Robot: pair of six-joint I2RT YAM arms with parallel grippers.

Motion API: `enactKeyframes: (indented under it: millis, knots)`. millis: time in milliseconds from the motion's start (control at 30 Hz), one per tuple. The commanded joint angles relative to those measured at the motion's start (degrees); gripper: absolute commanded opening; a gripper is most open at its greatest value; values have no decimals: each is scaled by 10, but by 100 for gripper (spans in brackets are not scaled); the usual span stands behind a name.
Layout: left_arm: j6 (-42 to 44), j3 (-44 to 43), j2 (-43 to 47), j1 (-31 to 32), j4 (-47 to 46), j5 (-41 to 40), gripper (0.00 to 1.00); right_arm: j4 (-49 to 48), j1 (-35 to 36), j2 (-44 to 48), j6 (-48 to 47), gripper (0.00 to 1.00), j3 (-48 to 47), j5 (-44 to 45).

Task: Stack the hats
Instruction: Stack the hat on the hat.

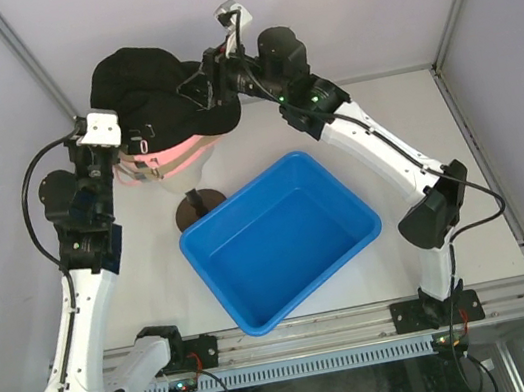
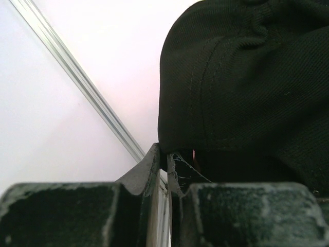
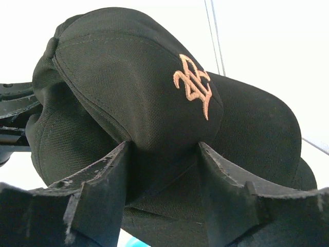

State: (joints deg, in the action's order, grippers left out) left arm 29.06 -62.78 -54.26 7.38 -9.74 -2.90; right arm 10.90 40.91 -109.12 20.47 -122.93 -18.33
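Nearest the arms' bases, the blue bin (image 1: 264, 322) sat on the white worktop (image 1: 392, 127) at an angle. Just beyond its far left corner stood the round brown base (image 1: 201, 207), and the pale mannequin head (image 1: 188, 177) rose from it.

The hats were stacked on that head, at the far left of the worktop. Lowest in view were the tan cap (image 1: 139, 169) and the pink cap (image 1: 183, 152), with only their edges showing. Above them sat the black cap with the orange mark (image 3: 128, 77), tilted over a second black cap (image 3: 262, 139) whose brim stuck out underneath it.

The left pincer (image 2: 163, 153) reached in from the left side of the stack. Its fingers were pressed almost together, with only a thin slit between them. The lower rim of black fabric met their tips. I could not tell whether any cloth was nipped there, or which black cap it was.

The right pincer (image 3: 163, 146) came in from the right side, spread partway around the front of the marked cap. The crown bulged into the gap and lay against both inner faces. Whether it was squeezing the cap or only straddling it could not be told.

Behind the stack was the plain pale back wall.
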Motion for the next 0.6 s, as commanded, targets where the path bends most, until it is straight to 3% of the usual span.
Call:
enactKeyframes:
  millis: [0,567]
  knots:
    - [-17,-3,1,3,11,-10,13,93,19,7,-27,55,25,-8]
    - [-35,-21,0,4,34,-20,24,72,16,74,-17,61,87,17]
